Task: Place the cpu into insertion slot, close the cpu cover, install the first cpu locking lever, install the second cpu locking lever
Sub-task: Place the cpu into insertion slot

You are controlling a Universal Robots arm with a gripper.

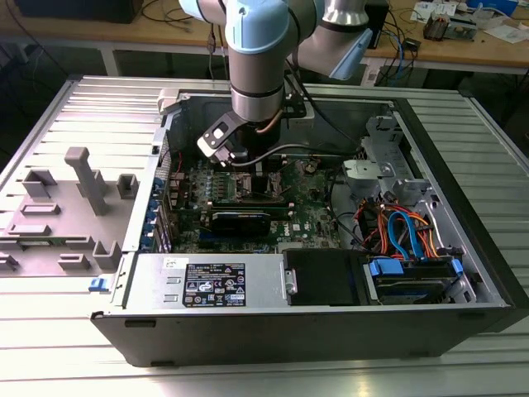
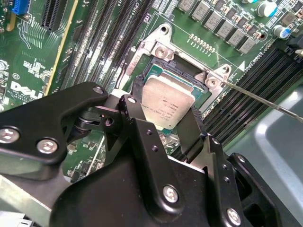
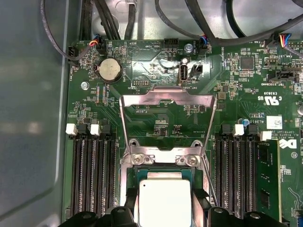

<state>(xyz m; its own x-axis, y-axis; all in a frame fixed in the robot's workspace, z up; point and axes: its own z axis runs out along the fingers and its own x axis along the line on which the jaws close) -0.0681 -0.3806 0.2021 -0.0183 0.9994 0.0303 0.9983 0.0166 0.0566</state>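
Observation:
In both wrist views the cpu (image 2: pixel 166 97) (image 3: pixel 163 208), a flat square chip with a silver-grey top, sits level over the insertion slot (image 3: pixel 161 160) (image 2: pixel 158 47). My gripper (image 2: pixel 163 113) (image 3: pixel 164 201) is shut on it, one black finger against each of two opposite edges. Whether the chip rests fully in the socket I cannot tell. The cpu cover (image 3: pixel 165 93), a silver frame with a large window, stands swung open beyond the socket. A thin locking lever (image 2: pixel 265 101) (image 3: pixel 209 184) runs beside the socket. In the exterior view the gripper (image 1: pixel 248 165) is low inside the open computer case.
Long black memory slots (image 3: pixel 92 175) (image 3: pixel 234 175) flank the socket. A coin battery (image 3: pixel 110 70) and black cables (image 3: pixel 199 19) lie past the cover. The case's drive bay with blue and orange cables (image 1: pixel 405 231) is at the exterior view's right, a grey fixture (image 1: pixel 83 190) at its left.

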